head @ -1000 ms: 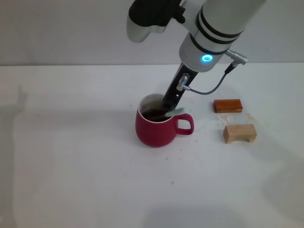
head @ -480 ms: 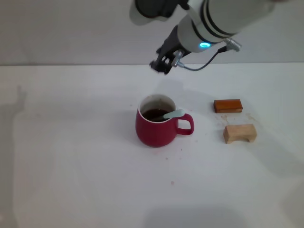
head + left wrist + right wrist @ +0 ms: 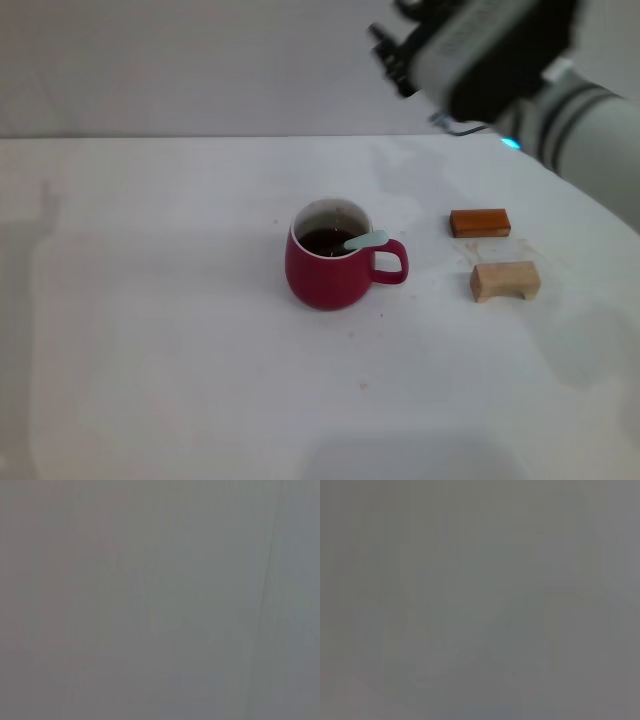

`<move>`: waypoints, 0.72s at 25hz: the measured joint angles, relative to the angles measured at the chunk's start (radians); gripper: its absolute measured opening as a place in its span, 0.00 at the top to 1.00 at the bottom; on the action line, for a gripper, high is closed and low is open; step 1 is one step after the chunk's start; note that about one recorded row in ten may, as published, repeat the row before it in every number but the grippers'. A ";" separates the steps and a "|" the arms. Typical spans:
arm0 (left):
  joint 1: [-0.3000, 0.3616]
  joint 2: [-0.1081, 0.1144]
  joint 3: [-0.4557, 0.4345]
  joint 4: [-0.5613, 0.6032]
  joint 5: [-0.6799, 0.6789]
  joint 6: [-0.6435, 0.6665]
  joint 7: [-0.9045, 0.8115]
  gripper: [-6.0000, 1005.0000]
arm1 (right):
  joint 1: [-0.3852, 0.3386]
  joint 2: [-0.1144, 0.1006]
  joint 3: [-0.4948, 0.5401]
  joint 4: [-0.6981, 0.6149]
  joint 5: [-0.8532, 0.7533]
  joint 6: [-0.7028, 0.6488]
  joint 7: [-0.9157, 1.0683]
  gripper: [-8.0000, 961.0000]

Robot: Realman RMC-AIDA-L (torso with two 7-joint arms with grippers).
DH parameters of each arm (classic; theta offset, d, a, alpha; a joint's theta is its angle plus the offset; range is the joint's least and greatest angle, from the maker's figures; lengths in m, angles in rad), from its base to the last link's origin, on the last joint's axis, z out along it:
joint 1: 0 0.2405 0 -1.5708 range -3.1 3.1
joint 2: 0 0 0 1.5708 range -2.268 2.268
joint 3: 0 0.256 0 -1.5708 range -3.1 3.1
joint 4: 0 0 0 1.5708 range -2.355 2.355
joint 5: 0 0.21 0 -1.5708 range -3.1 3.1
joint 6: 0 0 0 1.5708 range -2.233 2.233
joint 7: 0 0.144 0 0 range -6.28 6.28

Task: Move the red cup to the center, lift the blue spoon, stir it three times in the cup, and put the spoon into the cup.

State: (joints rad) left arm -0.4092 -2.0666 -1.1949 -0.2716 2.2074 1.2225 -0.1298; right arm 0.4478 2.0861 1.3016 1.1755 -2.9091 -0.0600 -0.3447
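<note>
Spoon [image 3: 365,240] is leaning inside the red cup [image 3: 330,272] mid-worktop, so the task is looking finished, the right claw [image 3: 392,55] hanging high, grip untellable, needing only parking.

squat deep-red cup [image 3: 330,265] w/ white inside, upright mid-table, dark liquid in it, loop handle pointing to robot's right. blue spoon [image 3: 364,241] rests in cup, pale handle leaning over rim above the cup handle.
</note>
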 joint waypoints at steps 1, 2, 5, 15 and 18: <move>0.000 0.000 0.000 0.000 0.000 0.000 0.000 0.14 | 0.000 0.000 0.000 0.000 0.000 0.000 0.000 0.67; 0.000 0.000 0.006 0.001 0.000 -0.003 0.001 0.14 | -0.071 0.000 0.007 -0.034 0.029 -0.172 0.034 0.67; 0.000 -0.001 0.013 0.003 0.000 -0.005 0.002 0.14 | -0.160 -0.001 0.012 -0.093 0.164 -0.395 0.048 0.67; 0.003 -0.003 0.040 0.005 0.000 -0.009 0.005 0.14 | -0.266 -0.006 -0.001 -0.373 0.607 -0.885 0.041 0.68; 0.001 -0.003 0.049 0.008 0.000 -0.009 0.008 0.14 | -0.258 -0.013 0.009 -0.476 0.668 -0.904 0.077 0.68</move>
State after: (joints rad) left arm -0.4077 -2.0699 -1.1464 -0.2638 2.2071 1.2131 -0.1218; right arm 0.1903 2.0735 1.3104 0.6991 -2.2411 -0.9640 -0.2672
